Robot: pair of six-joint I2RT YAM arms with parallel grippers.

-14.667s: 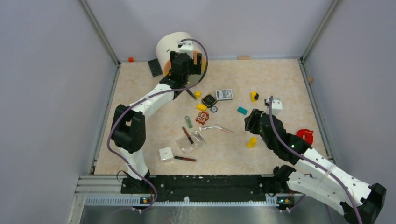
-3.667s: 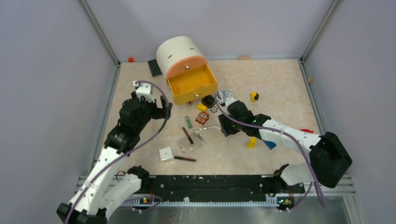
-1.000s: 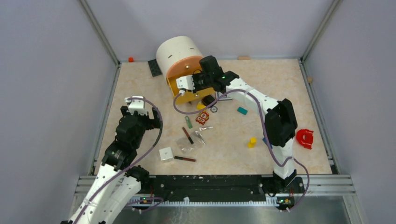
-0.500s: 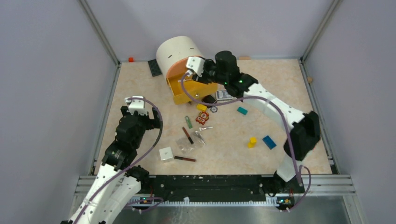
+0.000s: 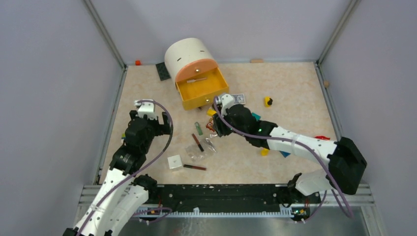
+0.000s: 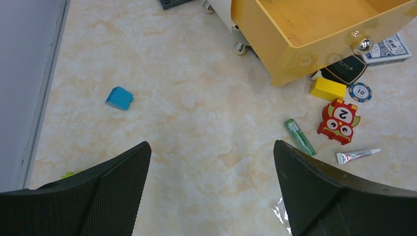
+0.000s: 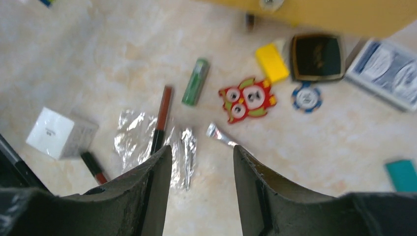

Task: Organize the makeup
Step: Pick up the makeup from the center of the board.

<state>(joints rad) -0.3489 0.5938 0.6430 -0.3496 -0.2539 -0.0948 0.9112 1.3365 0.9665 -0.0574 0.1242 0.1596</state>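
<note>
Makeup (image 7: pixel 183 147): two dark-red pencils (image 7: pixel 162 118); one green pencil (image 7: pixel 195 81); one black compact (image 7: pixel 316 56)

Drawer (image 6: pixel 305 29) was yellow inside and out; tabletop (image 6: pixel 187 98) pale beige, marbled. Owl tile (image 6: pixel 339 118) red with green trim and white eyes; chip (image 6: pixel 360 91) blue-and-white at rim. Compact (image 7: pixel 315 56) black, pencil (image 7: pixel 164 105) dark red, tube (image 6: pixel 299 136) green, card deck (image 7: pixel 383 69) blue-patterned.
</note>
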